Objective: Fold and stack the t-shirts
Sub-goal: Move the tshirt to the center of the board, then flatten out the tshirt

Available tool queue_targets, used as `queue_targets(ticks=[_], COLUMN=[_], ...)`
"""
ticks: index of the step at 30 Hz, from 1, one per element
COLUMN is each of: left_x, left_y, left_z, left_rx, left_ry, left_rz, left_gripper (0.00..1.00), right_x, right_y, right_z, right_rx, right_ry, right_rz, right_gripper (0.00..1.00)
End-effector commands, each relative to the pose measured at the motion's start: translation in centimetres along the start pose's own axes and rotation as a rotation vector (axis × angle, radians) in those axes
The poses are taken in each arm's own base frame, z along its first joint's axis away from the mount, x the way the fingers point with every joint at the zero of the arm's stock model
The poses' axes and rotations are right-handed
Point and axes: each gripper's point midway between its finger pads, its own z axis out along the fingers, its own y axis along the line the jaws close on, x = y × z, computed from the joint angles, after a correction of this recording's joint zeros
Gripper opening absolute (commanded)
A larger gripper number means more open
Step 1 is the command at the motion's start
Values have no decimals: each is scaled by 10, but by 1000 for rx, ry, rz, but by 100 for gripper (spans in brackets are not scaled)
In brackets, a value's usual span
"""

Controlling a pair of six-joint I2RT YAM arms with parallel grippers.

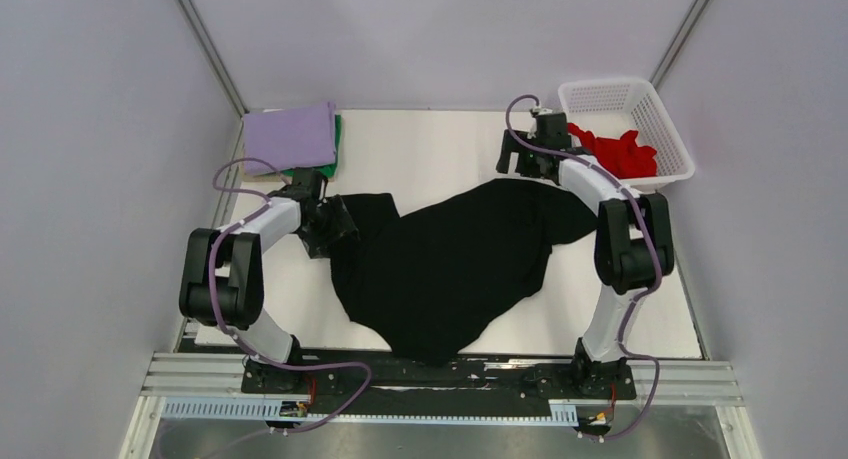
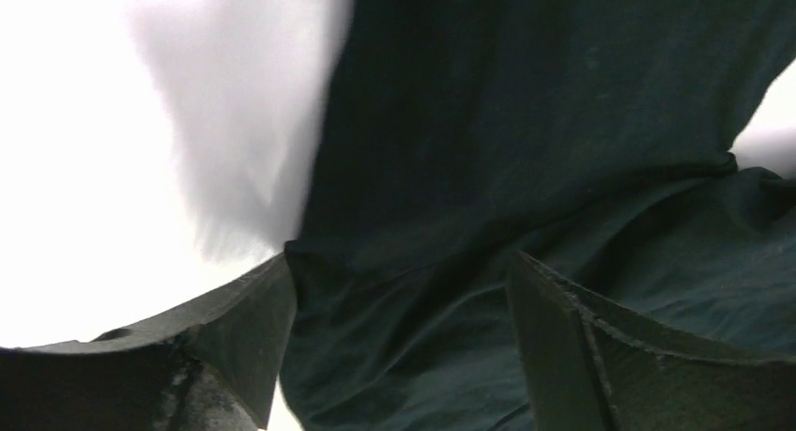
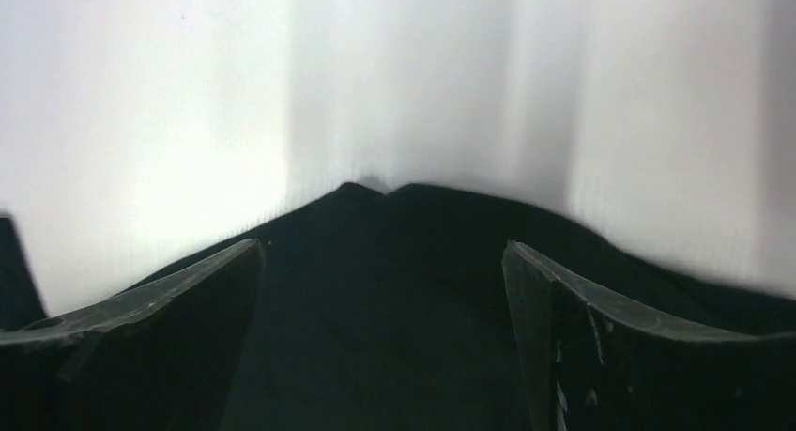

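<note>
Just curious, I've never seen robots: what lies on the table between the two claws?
The crumpled black t-shirt stretches from the left gripper to the right gripper; the top view shows it best.

White table (image 1: 440, 149), black t-shirt (image 1: 450, 264), lilac t-shirt (image 1: 290, 137) on green t-shirt (image 1: 337, 144), basket (image 1: 670, 131)

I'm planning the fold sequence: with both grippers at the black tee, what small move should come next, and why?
The left gripper and right gripper are open, each over an edge of the black tee, which lies rumpled. So probably close both on the cloth, ready to pull it flat.
</note>
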Motion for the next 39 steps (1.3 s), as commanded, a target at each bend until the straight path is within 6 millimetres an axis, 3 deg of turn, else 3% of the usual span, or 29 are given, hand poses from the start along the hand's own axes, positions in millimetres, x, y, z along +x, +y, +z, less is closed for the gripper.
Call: queue_targets(ticks=[1,5,9,10,11,19,20,23,26,30,33,36,39], left_x=[11,22,23,22,19,-19,-25,-37,-52,-81,-95,-97,-87], left_y=[-19,-29,-36,-37,-38,-46,-51,-58,-74,-103,-126,-142,-150], left_z=[23,37,42,40,38,4,-2,-15,-34,-87,-153,-218,-301], left_rx=[-20,-24,-41,-45,-53,-60,-50,-36,3,90,210,321,468], left_ry=[47,106,106,98,80,-113,-137,-187,-248,-396,-550,-685,-860], left_rz=[68,97,130,134,139,199,206,214,233,267,318,412,450], left_gripper=[83,56,20,6,0,0,0,0,0,0,0,0,0], right_x=[1,16,25,28,31,77,78,75,44,-24,-72,-98,-105], right_y=[19,8,-1,-1,-1,-3,-3,2,11,25,42,69,97], right_z=[33,58,62,61,60,59,57,49,31,-16,-75,-146,-218], right_rx=[-31,42,75,71,70,35,38,35,37,55,20,-89,-238], right_ry=[28,65,88,95,101,226,231,218,127,-89,-270,-410,-528], right_rz=[-222,-300,-298,-295,-289,-227,-214,-161,-133,-142,-161,-231,-278], right_gripper=[97,97,95,95,94,67,59,22,2,0,0,0,0])
